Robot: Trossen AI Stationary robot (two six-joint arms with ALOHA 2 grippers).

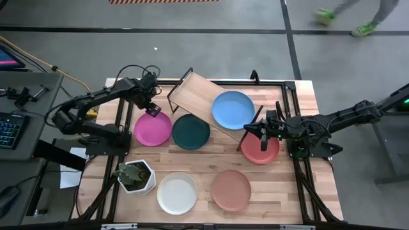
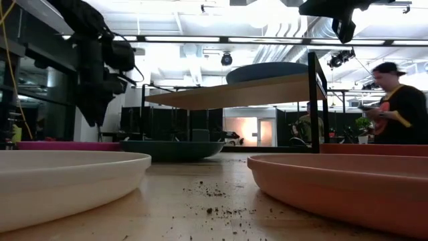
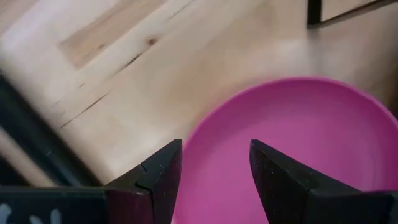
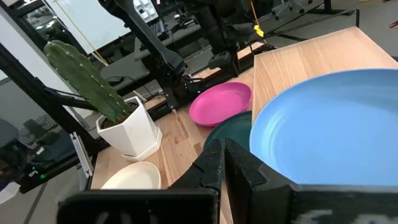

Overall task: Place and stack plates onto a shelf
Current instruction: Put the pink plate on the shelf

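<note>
Your left gripper (image 3: 214, 168) hangs over the magenta plate's (image 1: 153, 128) rim, fingers spread, gripping nothing. Right gripper (image 1: 250, 130) is clenched empty above the coral plate (image 1: 261, 151) (beside the shelf (image 1: 203, 97)). Blue plate (image 1: 232, 109) sits on the shelf.

Your table (image 1: 300, 96) | shelf (image 1: 195, 89) carries blue plate (image 1: 232, 109) | beside shelf: magenta (image 1: 153, 128), green (image 1: 190, 131), coral (image 1: 260, 151) plates, all on table
</note>
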